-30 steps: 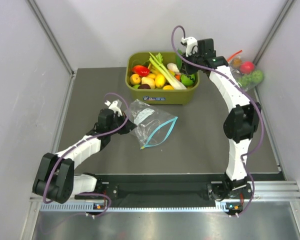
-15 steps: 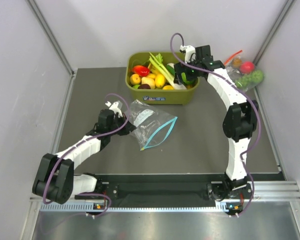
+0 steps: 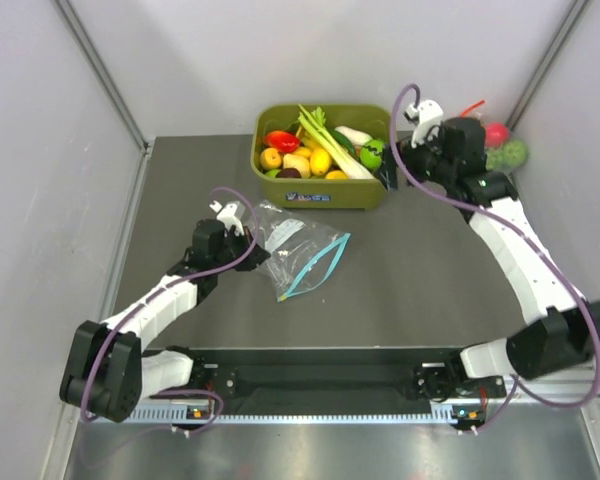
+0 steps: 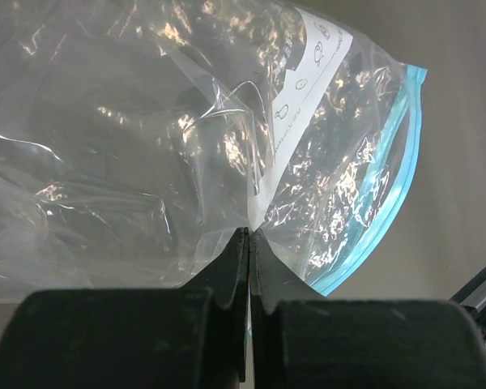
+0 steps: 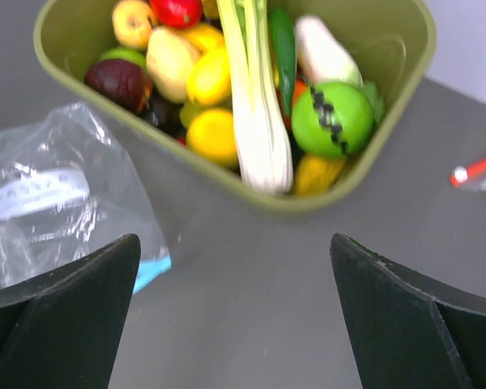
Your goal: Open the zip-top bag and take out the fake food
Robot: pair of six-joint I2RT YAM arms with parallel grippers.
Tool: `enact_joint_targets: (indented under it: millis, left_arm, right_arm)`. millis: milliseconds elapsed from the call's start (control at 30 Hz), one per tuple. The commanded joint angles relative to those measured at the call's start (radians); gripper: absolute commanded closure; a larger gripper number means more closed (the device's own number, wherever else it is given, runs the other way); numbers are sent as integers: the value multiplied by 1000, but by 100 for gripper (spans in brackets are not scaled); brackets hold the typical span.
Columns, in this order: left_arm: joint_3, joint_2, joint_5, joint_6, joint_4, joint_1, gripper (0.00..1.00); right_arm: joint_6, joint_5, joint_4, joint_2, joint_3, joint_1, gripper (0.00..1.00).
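The zip-top bag lies crumpled on the dark table, its blue-green zip strip gaping, and it looks empty. My left gripper is shut on the clear plastic at the bag's left end; in the left wrist view its jaws pinch a fold of the bag. The fake food lies in the olive bin: the leek, the white radish and a dark green piece. My right gripper hangs open over bare table just off the bin's right front corner, with nothing between its fingers.
The bin also holds red, yellow and orange toy fruits and a green ball. A second clear bag with a red zip strip and more toy fruit lies at the back right. Grey walls close in both sides of the table.
My right gripper has opened and pulled back to the right from above the bin. The left gripper keeps its hold on the bag, which has shifted slightly.
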Motion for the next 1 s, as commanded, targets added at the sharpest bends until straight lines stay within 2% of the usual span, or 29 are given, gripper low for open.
enact_joint_targets:
  millis: [0,100,200,233,367,433,467,533,667,800,900,967]
  left_arm:
    - [37,-28,-6,37,-26,-1,100]
    - [41,-26,-3,48,-43,-1,99]
    - [49,-23,2,60,-71,-1,92]
    - [57,-20,5,65,-86,-1,81]
    - [83,-26,-6,92,-216,-3,55]
    - [94,-34,-12,92,-282,-3,34]
    - [98,-37,-9,86,-304,-1,32]
    - [123,-49,-6,77,-388,-3,22]
    - [169,-115,-65,79,-550,-3,17]
    - [279,-213,-258,92,-701,-3,16]
    - [340,-285,-436,88,-703,-3,15]
    - [357,-308,-496,109,-668,-3,13]
  right_arm:
    - [56,80,72,-144,-139,-8,0]
    - [88,152,83,-258,-274,-14,0]
    - [120,172,82,-327,-360,-28,0]
    - [119,174,79,-336,-384,-28,0]
    - [122,188,56,-364,-421,-37,0]
    - [122,188,53,-367,-432,-39,0]
    - [120,191,51,-365,-433,-40,0]
    - [119,192,51,-362,-433,-40,0]
    - [117,189,51,-356,-427,-42,0]
    - [117,191,50,-356,-426,-43,0]
    - [117,203,54,-368,-429,-45,0]
    - [123,223,57,-387,-433,-45,0]
